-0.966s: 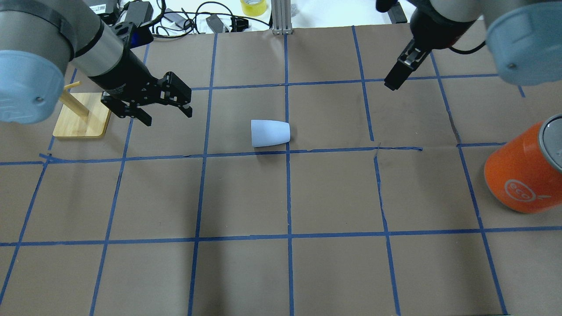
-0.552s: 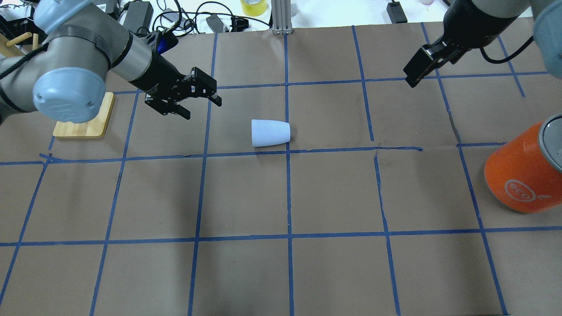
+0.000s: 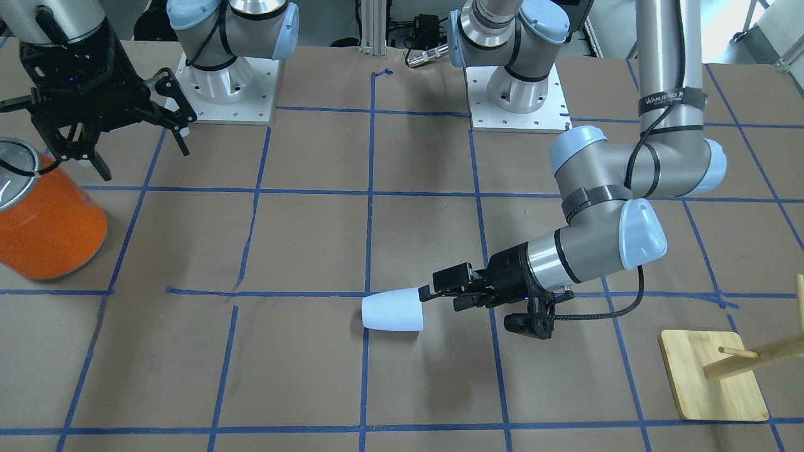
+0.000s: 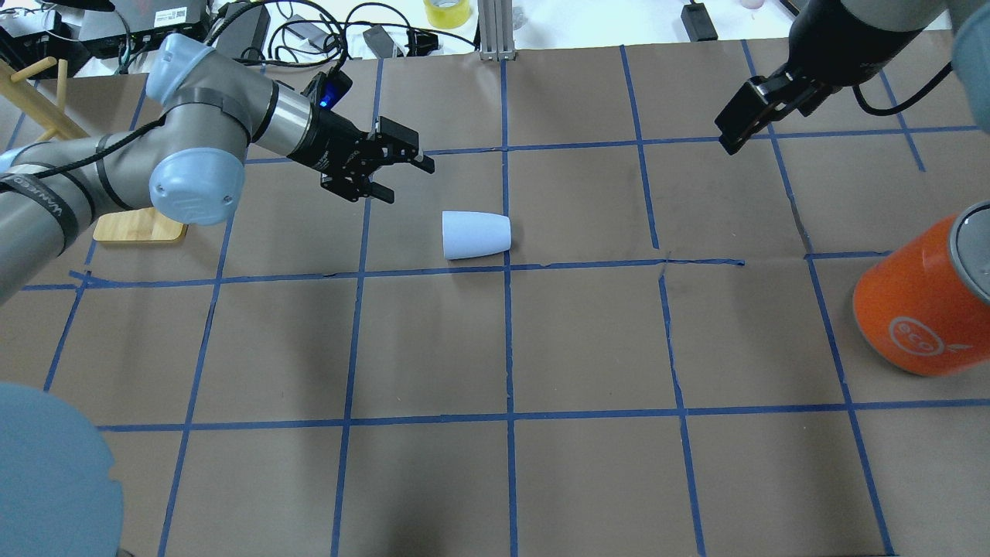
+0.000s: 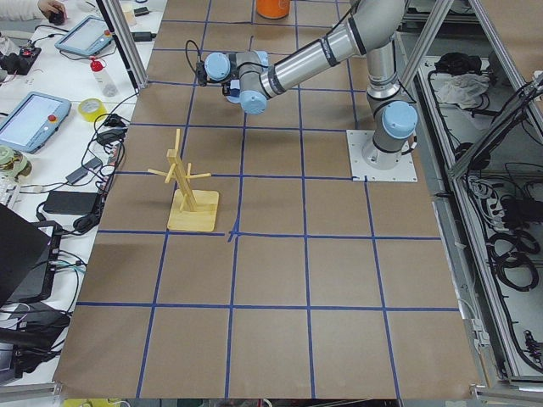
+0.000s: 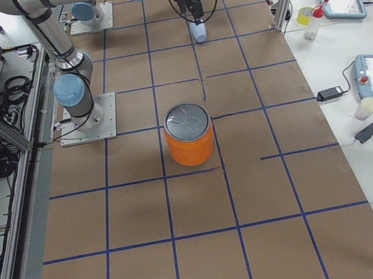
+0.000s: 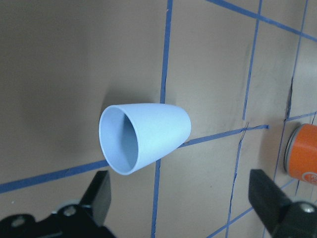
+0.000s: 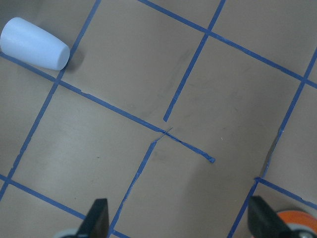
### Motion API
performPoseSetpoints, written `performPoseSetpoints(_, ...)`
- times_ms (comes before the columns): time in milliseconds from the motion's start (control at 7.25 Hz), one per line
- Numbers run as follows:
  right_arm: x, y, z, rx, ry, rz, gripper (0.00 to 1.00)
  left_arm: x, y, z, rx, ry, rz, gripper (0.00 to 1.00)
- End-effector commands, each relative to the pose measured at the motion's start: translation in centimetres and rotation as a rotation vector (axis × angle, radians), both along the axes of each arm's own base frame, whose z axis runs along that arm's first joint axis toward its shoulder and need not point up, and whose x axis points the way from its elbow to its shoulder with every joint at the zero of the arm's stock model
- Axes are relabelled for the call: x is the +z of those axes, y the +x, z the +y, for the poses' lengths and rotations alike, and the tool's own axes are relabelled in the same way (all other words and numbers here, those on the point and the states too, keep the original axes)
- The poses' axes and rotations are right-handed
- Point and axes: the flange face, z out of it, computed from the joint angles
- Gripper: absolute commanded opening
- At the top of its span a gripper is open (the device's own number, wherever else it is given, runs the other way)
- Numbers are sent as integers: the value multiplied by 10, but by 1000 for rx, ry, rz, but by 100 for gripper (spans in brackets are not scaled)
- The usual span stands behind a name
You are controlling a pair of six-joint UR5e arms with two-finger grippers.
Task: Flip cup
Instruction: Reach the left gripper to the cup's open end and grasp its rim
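The pale blue cup (image 4: 476,234) lies on its side on the brown paper, with its wide rim toward my left arm. It also shows in the front view (image 3: 392,309), the left wrist view (image 7: 146,136) and the right wrist view (image 8: 33,43). My left gripper (image 4: 406,182) is open and empty. It is held well above the table, slanting down, just short of the rim, and does not touch the cup (image 3: 397,309). In the left wrist view the open mouth faces left. My right gripper (image 4: 731,139) is open and empty, high at the far right (image 3: 141,154).
A large orange can (image 4: 924,305) with a silver top stands at the right edge (image 3: 44,220). A wooden peg stand (image 3: 713,376) is behind my left arm at the far left (image 4: 139,228). Cables and boxes lie beyond the far table edge.
My left gripper has swung right and down toward the cup's rim, with its arm stretched out. My right gripper has moved a little to the right. The cup has not moved.
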Motion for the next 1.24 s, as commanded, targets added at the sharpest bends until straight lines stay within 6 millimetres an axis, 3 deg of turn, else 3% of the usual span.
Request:
performPoseSetpoints(0,-1,1,1,3,3,0,100,-37,-2,-2,5,29,49,100)
performPoseSetpoints(276,-1,1,1,3,3,0,100,-81,-10,8,-4,87,56,100)
performPoseSetpoints(414,-1,1,0,1,2,0,100,-90,-19,12,-15,75,62,100)
performPoseSetpoints(552,1,1,0,-18,-3,-3,100,-90,-28,14,-13,78,125,100)
performPoseSetpoints(828,1,1,1,-268,14,-42,100,-85,-39,14,30,129,156,100)
performPoseSetpoints(966,1,2,2,-399,26,-61,100,-83,-40,12,27,84,152,85)
performPoseSetpoints(1103,1,4,3,-496,32,-77,100,-79,-40,9,50,98,154,57)
